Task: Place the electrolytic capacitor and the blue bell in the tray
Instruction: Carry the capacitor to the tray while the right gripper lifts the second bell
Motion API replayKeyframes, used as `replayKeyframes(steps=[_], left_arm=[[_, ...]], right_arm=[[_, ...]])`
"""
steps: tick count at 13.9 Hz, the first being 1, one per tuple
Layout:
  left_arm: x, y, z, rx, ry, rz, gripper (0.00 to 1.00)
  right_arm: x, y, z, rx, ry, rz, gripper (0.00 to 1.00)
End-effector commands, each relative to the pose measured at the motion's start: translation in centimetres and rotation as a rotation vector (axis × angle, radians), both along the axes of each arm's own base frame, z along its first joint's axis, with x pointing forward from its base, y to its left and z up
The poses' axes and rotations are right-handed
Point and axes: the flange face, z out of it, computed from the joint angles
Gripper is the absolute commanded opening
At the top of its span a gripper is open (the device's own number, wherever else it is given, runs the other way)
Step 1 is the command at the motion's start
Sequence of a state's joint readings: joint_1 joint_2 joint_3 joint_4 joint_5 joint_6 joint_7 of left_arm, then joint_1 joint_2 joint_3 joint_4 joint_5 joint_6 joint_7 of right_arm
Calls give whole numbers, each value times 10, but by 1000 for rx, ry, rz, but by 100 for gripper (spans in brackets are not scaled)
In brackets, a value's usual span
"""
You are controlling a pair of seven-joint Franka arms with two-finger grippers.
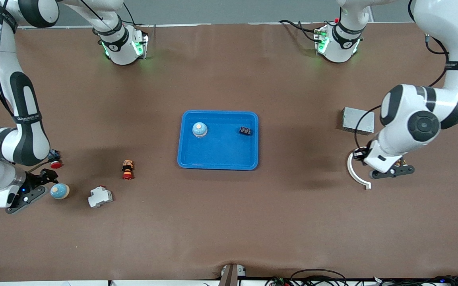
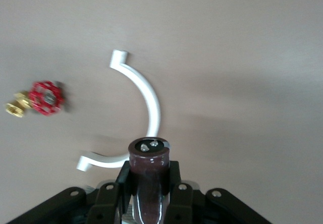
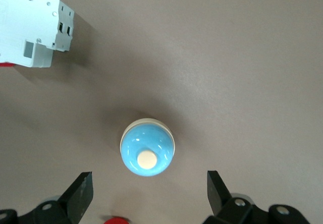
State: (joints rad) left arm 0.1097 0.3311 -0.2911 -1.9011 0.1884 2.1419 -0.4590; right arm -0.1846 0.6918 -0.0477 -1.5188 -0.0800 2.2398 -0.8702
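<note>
Tray [image 1: 218, 158]: bright-blue tray is being seen at mid-table, with a blue bell [image 1: 199, 129] and a small black component [image 1: 245, 130] lying inside it, apart from each other.
Left gripper [image 2: 149, 186]: an electrolytic capacitor [image 2: 149, 171] is being pinched between its fingers [image 2: 174, 188], the dark brown can sticking out past the fingertips, terminals showing on its end face.
Left gripper place: it is being held over the table toward the left arm's end, above a white curved bracket [image 2: 142, 110] lying just past the fingertips; a red-handled brass valve [image 2: 40, 99] is lying to one side of the fingers.
Grey metal box [image 1: 358, 120]: it is being seen on the table near the left arm.
Right gripper [image 3: 149, 193]: its fingers [image 3: 81, 196] are being held spread wide, nothing gripped.
Second blue bell [image 3: 147, 147]: it is sitting on the table just ahead of the gap between those spread fingers, untouched.
White circuit breaker [image 3: 33, 32]: it is lying well past the fingertips, to one side.
Red button [image 1: 56, 164]: it is lying close beside the right gripper.
Small figure [image 1: 127, 169]: it is lying between the breaker and the tray.
</note>
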Motion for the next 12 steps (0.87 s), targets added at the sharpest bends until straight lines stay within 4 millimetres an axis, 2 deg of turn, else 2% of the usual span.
replayKeyframes(steps=[1, 3, 8, 12], left_arm=[[-2, -45, 10, -27, 0, 103, 0], [-5, -90, 11, -42, -10, 174, 0], [-9, -198, -8, -71, -9, 348, 0], [-16, -272, -40, -81, 5, 519, 0]], right_arm=[[8, -2, -7, -12, -23, 31, 100], [5, -11, -22, -9, -14, 31, 100], [0, -16, -47, 11, 16, 22, 100], [-3, -15, -62, 18, 36, 22, 100]])
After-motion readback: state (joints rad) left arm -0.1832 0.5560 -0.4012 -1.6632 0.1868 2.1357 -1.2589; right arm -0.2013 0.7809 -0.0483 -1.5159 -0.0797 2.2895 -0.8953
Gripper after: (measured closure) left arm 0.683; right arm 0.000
